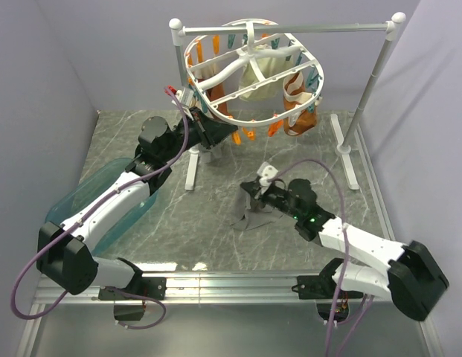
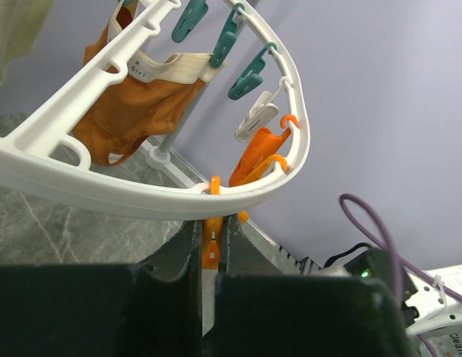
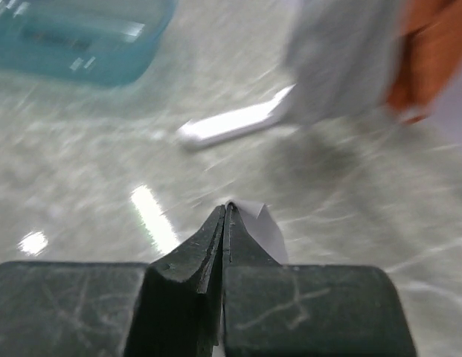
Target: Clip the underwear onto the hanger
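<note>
The white oval hanger [image 1: 216,104] hangs from the rail at the back, tilted, with orange and teal pegs along its rim [image 2: 141,197]. My left gripper [image 1: 229,132] reaches up under its near rim and is shut on an orange peg [image 2: 210,242]. The grey underwear [image 1: 245,212] droops from my right gripper [image 1: 260,184] to the marble tabletop at centre. In the right wrist view that gripper [image 3: 225,212] is shut, with a pale fold of the underwear [image 3: 266,227] sticking out beside its tips. The right gripper is lower than the hanger and to the right of the left gripper.
A white rail stand [image 1: 290,30] with ball-capped posts carries the hanger; its feet [image 1: 192,169] rest on the table. A brown-orange garment [image 2: 134,111] and a cream cloth [image 1: 264,74] hang clipped to the frame. A teal bin [image 1: 104,197] lies at left. Walls close three sides.
</note>
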Controlling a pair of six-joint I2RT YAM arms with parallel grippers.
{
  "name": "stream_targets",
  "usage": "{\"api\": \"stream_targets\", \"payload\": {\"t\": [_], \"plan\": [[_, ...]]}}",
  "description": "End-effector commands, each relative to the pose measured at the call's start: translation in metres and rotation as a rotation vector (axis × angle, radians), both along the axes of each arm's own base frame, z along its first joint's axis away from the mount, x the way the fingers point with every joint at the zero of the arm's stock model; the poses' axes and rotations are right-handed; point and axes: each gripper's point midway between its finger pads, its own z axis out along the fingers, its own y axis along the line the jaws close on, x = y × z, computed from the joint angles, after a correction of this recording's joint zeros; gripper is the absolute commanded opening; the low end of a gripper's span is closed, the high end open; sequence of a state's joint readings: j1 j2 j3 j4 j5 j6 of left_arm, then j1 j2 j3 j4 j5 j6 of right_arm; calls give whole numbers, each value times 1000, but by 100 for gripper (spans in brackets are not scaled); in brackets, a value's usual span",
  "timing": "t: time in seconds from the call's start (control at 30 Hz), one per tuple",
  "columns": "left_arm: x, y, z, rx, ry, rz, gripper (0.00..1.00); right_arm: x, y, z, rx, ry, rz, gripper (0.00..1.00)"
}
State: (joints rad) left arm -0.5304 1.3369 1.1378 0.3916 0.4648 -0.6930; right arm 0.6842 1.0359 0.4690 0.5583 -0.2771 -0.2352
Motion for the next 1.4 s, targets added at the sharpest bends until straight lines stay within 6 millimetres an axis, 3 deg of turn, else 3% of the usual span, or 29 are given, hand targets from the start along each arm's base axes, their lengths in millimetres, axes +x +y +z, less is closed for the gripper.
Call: {"api": "stream_targets", "payload": {"t": [0.0,0.13,0.17,0.27,0.3,0.37,0.43,0.47,0.5,0.53,0.57,0.67,0.73,0.8,0.83,0.9,0.93,1.0,1.13,1.37], "plan": [[-8,-2,6,-7,-12,-36,0,-16,30,-32,-60,172,107,0],[-6,-2,4,-8,-6,-31,0,-21,61,-37,-45,160,176,0],[-6,-2,5,-9,-6,-33,0,-24,70,-48,-71,183,201,0],[-5,-3,6,-7,-8,-34,0,-41,97,-57,-127,224,315,3],[-4,-3,7,-4,-12,-33,0,-58,101,-71,-191,265,378,25],[-5,-3,7,2,-14,-33,0,-77,103,-77,-260,246,492,38],[-7,-2,8,10,-25,-34,0,-89,85,-96,-320,281,520,53],[-7,-1,7,15,-27,-33,0,-89,77,-88,-325,214,538,59],[-8,0,8,15,-35,-32,0,-88,69,-89,-335,193,533,65],[-9,0,7,15,-33,-33,0,-81,53,-97,-349,190,496,66],[-10,0,8,14,-34,-37,0,-74,46,-90,-351,133,484,68],[-10,0,5,9,-29,-41,0,-52,29,-96,-398,104,448,70],[-9,-1,4,6,-25,-44,0,-40,35,-89,-426,77,465,68],[-8,-3,5,3,-23,-49,0,-28,37,-101,-483,114,473,66],[-8,-2,6,2,-26,-48,0,-16,48,-83,-461,82,488,66],[-8,-2,7,3,-28,-47,0,-13,47,-103,-537,155,529,67],[-8,-2,6,5,-27,-47,0,-4,54,-94,-548,131,543,68],[-7,-2,6,6,-28,-45,0,-1,53,-116,-625,145,596,71],[-6,-2,5,6,-22,-49,0,16,68,-120,-653,115,632,76],[-3,-2,4,11,-16,-49,0,11,76,-144,-718,184,753,83]]}}
